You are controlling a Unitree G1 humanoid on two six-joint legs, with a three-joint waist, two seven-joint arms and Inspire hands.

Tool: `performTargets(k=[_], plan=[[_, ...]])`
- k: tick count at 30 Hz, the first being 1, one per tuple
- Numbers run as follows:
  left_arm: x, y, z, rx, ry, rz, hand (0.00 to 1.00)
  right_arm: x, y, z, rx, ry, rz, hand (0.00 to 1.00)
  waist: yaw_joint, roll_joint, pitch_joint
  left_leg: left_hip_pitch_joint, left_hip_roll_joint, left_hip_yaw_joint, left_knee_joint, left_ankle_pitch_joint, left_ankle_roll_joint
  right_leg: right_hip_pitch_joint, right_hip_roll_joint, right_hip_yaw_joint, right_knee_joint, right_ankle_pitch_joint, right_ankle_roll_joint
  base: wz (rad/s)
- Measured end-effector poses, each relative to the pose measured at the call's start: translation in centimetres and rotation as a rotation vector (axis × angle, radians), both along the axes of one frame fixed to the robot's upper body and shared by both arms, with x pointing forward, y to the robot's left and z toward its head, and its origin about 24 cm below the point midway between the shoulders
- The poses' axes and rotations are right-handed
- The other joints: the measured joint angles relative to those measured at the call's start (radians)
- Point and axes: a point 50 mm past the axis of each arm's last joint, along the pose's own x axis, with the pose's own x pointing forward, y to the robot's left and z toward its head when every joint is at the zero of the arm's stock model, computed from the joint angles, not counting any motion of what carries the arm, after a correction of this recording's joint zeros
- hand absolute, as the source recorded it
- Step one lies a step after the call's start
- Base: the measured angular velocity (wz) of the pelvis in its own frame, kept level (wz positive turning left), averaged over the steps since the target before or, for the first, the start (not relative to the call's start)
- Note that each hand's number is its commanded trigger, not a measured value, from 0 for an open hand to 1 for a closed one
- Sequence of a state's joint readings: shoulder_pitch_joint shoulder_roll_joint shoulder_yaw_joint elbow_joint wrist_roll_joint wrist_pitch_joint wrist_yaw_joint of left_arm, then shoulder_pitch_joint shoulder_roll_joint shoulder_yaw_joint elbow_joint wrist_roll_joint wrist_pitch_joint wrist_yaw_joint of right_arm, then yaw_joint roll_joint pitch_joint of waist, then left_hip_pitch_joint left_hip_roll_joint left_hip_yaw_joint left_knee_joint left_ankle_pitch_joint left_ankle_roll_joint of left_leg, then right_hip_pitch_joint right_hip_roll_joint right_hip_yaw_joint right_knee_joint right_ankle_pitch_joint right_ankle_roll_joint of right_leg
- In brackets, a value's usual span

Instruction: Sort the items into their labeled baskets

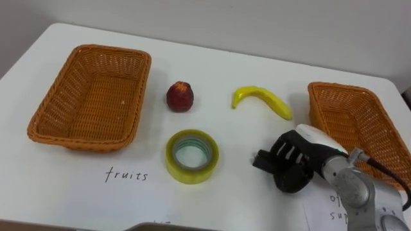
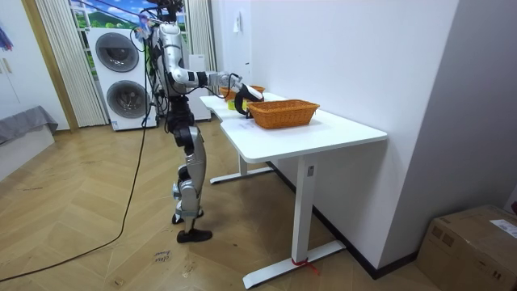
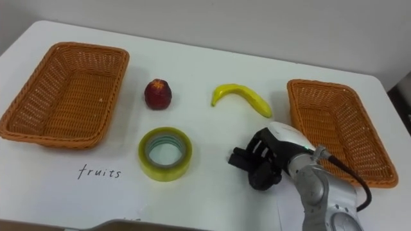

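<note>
Black fingers (image 1: 273,157) of my right hand (image 1: 292,163) are curled in, clenched on nothing, low over the table (image 1: 225,58). They point toward the tape (image 1: 191,156), which lies flat with its hole up, near them on their left but apart. It is round, so I have no long axis to line up. The red fruit (image 1: 180,97) sits just beyond the tape, and the banana (image 1: 262,99) lies beyond and to its right, set crosswise. The fruit basket (image 1: 144,64) is left of the tape and the other basket (image 1: 316,109) is well to its right. Both baskets are empty. I judge the tape comes first.

One red apple (image 1: 180,96), banana (image 1: 261,100), tape roll (image 1: 191,155) — between baskets (image 1: 83,142)
</note>
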State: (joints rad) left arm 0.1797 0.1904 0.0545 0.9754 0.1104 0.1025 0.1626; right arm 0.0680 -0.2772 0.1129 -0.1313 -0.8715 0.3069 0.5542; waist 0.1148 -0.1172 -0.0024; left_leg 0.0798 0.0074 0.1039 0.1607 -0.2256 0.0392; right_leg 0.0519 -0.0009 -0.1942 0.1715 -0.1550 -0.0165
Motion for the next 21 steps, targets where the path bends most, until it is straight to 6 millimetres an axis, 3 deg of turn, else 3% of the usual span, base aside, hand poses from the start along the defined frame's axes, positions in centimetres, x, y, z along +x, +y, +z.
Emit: performTargets(k=[14, 21], plan=[[0.4, -0.1, 0.1, -0.001, -0.016, 0.002, 0.00, -0.1, 0.0, 0.3, 0.054, -0.006, 0.001, 1.00, -0.003, 0.003, -0.0011, 0.000, -0.001, 0.000, 0.000, 0.000, 0.000, 0.000, 0.001, 0.005, 0.001, 0.000, -0.001, 0.00], [-0.8, 0.6, 0.0, 0.010, 0.007, 0.057, 0.00, -0.1, 0.3, 1.0, 0.074, -0.025, 0.030, 1.00, -0.005, 0.000, -0.0020, 0.003, -0.002, 0.002, 0.004, 0.000, 0.000, 0.000, 0.000, 0.011, 0.001, 0.000, -0.001, 0.00]])
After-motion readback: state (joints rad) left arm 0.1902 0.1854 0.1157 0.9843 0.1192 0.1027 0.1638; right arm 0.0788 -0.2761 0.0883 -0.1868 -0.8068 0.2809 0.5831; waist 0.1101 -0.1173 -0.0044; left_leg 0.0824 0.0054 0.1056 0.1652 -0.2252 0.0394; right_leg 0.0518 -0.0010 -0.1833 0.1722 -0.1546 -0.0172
